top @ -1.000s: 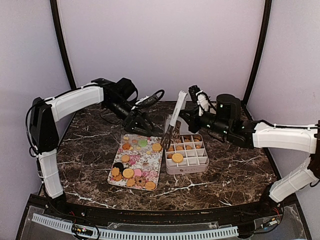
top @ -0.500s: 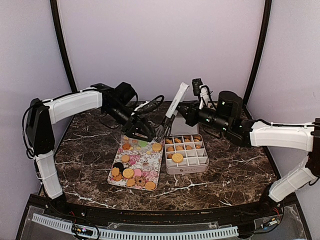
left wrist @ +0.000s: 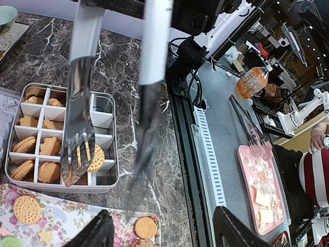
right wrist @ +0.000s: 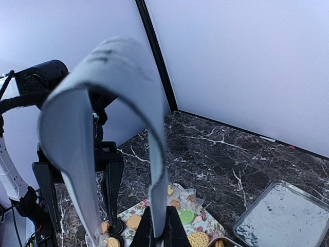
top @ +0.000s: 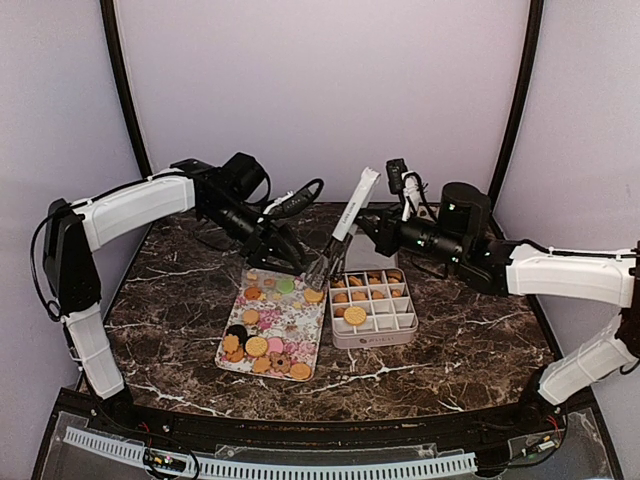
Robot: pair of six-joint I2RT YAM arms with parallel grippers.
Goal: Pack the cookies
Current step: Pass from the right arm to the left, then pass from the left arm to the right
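The cookies (top: 258,345) lie scattered on a floral tray (top: 300,318), and more sit in the compartments of a metal box (top: 378,337). One round cookie (left wrist: 94,157) rests on the box dividers. My right gripper (top: 367,222) is shut on one arm of the metal tongs (top: 344,226), gripping it near the middle (right wrist: 159,229). The tong tips hang over the gap between tray and box. My left gripper (top: 297,262) stands open just left of those tips. In the left wrist view its fingers (left wrist: 100,232) are wide apart with nothing between them, the tong blades (left wrist: 78,134) just beyond.
The box's lid (right wrist: 280,216) lies on the marble behind the box. A packet of small biscuits (right wrist: 181,200) rests at the tray's far end. Beyond the table's near edge, a pink tray (left wrist: 259,175) and another pair of tongs sit on a grey surface.
The right gripper has lifted the tongs a little and swung their tips slightly left toward the tray. The left gripper's jaws have narrowed, and it has drawn back slightly beside the tips.
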